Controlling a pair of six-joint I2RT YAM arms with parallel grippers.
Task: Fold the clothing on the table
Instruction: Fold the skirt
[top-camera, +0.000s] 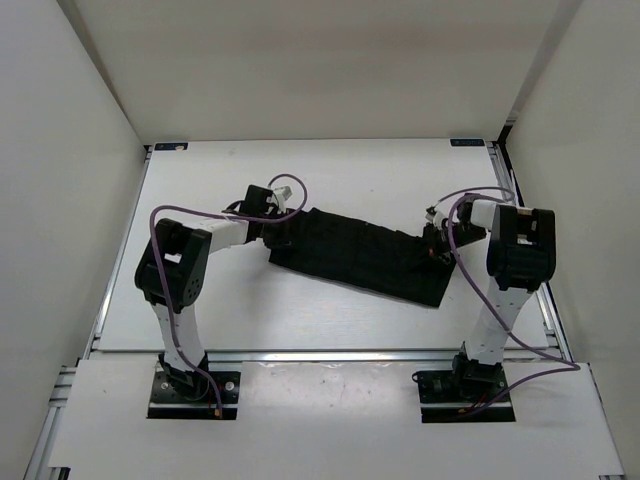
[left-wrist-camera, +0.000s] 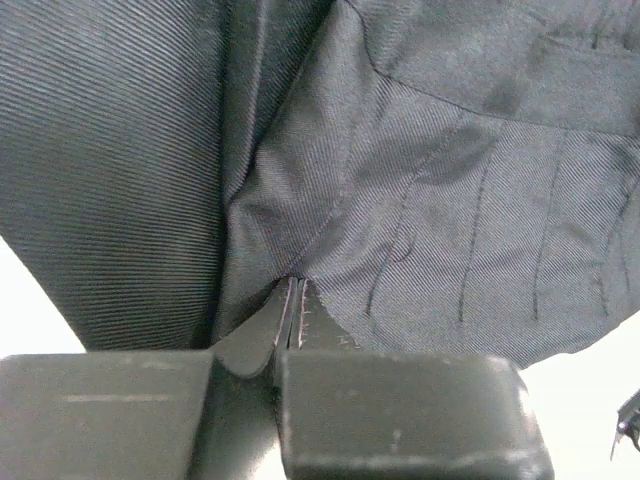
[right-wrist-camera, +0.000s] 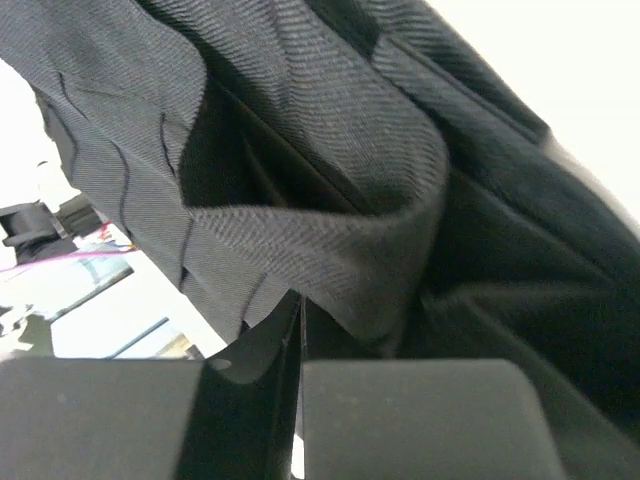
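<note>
Clothing (top-camera: 360, 258) lies on the table (top-camera: 330, 170), approx centre, as one long black strip. In top view it runs diagonally: L end farther from the arm bases, R end nearer them and reaching toward the table's R side. Fabric looks ribbed, w/ a few creases across the width. Both long edges are fairly straight.

Left gripper (top-camera: 275, 232) sits at the strip's L end, arm stretched out low over the table. Wrist view: left gripper (left-wrist-camera: 293, 305) is pinched tight on the clothing (left-wrist-camera: 420, 200), tips together w/ a thin stitched edge of fabric caught btwn them. Cloth fans away from the nip in radiating folds, w/ white table showing at both lower corners.

Right gripper (top-camera: 435, 245) sits at the strip's R end, wrist bent in toward the cloth. Wrist view: right gripper (right-wrist-camera: 300, 310) is clamped on the clothing (right-wrist-camera: 300, 130) too, no gap btwn tips, w/ a rolled fold of fabric draped just above them. More cloth sits dark on the R of that view.

Whether either end is lifted off the table: can't tell. Purple cables (top-camera: 153, 228) loop along both arms. Alu rail (top-camera: 330, 353) runs across the near edge, btwn table and bases.
</note>
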